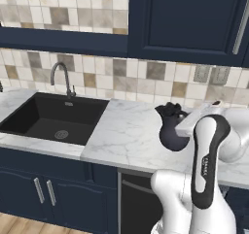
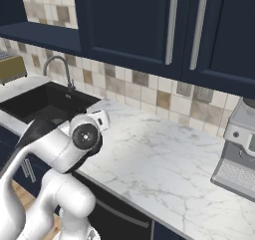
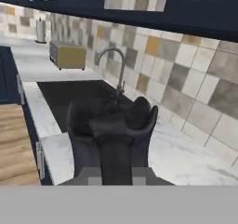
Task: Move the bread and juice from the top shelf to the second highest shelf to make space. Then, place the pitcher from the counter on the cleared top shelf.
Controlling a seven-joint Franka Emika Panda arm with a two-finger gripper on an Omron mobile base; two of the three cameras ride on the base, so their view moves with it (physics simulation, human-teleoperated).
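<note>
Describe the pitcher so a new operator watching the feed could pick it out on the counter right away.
Start at the black sink set into the white marble counter, then look along the worktop away from the tap. The pitcher stands there, right by the robot's arm. It is a black jug with a rounded body and flared top, the one dark thing on that pale stretch.

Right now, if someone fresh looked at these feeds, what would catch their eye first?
The tall black pitcher with a curved handle stands out, dark against the white grey-veined marble counter, right of the black sink. The white arm's gripper is shut on the pitcher from the side, which looms large in the hand view. Further off, a silver coffee machine sits at the counter's right end.
</note>
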